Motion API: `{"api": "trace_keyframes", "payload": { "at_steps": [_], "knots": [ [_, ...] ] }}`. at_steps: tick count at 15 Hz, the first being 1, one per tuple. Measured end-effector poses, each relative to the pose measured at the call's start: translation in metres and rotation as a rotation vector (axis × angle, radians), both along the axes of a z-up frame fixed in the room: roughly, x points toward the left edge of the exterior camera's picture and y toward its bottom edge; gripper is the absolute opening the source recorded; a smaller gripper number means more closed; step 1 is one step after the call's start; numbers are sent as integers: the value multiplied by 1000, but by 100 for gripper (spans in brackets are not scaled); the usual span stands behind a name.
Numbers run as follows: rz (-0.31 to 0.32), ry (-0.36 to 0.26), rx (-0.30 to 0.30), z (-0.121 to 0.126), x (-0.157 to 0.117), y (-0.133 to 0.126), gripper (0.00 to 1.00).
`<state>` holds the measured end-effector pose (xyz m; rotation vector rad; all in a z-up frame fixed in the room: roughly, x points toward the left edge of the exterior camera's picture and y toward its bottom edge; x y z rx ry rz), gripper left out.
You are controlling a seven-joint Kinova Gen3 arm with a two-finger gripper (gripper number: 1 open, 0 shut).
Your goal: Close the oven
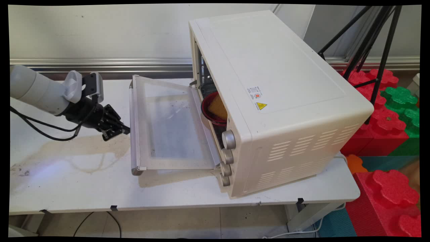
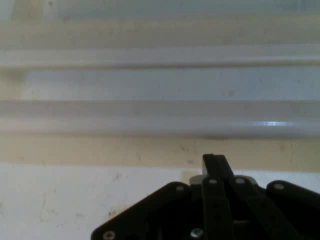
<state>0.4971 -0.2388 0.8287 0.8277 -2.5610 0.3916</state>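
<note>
Black tool – beside oven door's handle

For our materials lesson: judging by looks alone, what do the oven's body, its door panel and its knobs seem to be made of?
Oven body: likely painted sheet metal, cream and matte; louvred vents are pressed into its side.
Door panel: glass, apparently; the table shows faintly through it, within a pale frame.
Knobs: metal or metal-look plastic; silvery with ribbed edges.

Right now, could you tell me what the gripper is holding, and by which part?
Nothing: the gripper is shut and empty, its tips just short of the open toaster oven door's handle.
</note>
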Motion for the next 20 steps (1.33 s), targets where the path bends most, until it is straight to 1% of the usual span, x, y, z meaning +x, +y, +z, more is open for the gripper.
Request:
{"api": "trace_keyframes", "payload": {
  "at_steps": [4, 10, 16, 20],
  "knots": [
    [-16, 18, -16, -4, -6, -6, 0],
    [-18, 49, -44, -4, -13, -9, 0],
    [-18, 86, -87, 12, -22, -12, 0],
    [-17, 107, -114, 27, -29, -14, 0]
  ]
}}
